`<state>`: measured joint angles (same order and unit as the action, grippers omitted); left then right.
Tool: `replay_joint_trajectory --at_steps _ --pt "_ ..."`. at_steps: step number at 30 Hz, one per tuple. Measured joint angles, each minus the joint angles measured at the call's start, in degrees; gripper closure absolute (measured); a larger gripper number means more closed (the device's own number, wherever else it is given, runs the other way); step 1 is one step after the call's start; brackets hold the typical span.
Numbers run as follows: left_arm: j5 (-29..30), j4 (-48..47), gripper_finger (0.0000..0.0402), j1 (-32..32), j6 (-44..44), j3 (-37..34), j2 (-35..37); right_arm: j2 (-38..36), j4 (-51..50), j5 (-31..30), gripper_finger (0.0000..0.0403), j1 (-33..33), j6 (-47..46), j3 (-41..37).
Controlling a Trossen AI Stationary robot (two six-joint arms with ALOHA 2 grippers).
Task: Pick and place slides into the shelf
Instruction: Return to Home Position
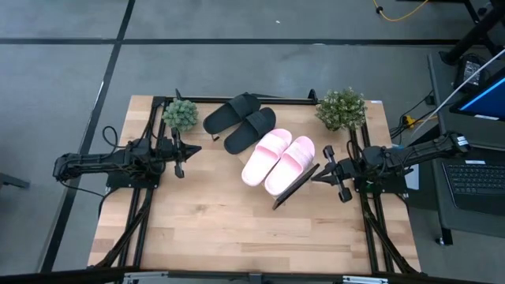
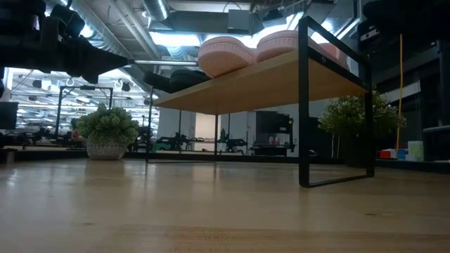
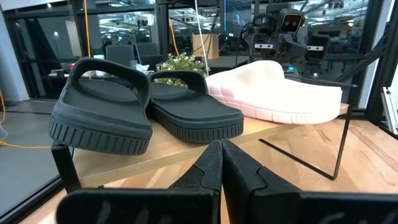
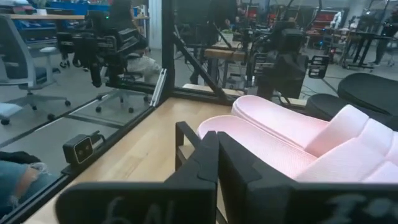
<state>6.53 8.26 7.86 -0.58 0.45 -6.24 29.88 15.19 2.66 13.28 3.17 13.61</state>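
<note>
Two pairs up on shelf, none in either hand. Fingers of left gripper pressed together, gripping nothing. Black pair lies just ahead of its tips, apart from them, side by side, soles down on board end nearest this hand. Fingers of right gripper likewise clamped together, empty. Pink pair just ahead of its tips, not touching, side by side next to black pair. Shelf frame post stands right before right tips. Grippers face each other across shelf, above table.
</note>
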Motion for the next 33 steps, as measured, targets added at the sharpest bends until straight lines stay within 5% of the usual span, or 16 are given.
replay_joint_trajectory --at_steps 20,29,33 --pt "0.0 0.0 0.0401 0.0 0.0 0.0 0.0 -0.3 1.9 -1.5 0.0397 0.1 2.6 0.1" --pt "0.3 -0.1 0.0401 0.0 0.0 0.0 0.0 -14.7 7.1 4.9 0.0391 -4.2 6.1 -13.1" --pt "0.3 -0.1 0.0401 0.0 0.0 0.0 0.0 -19.7 4.6 5.0 0.0384 -6.1 4.1 -12.4"
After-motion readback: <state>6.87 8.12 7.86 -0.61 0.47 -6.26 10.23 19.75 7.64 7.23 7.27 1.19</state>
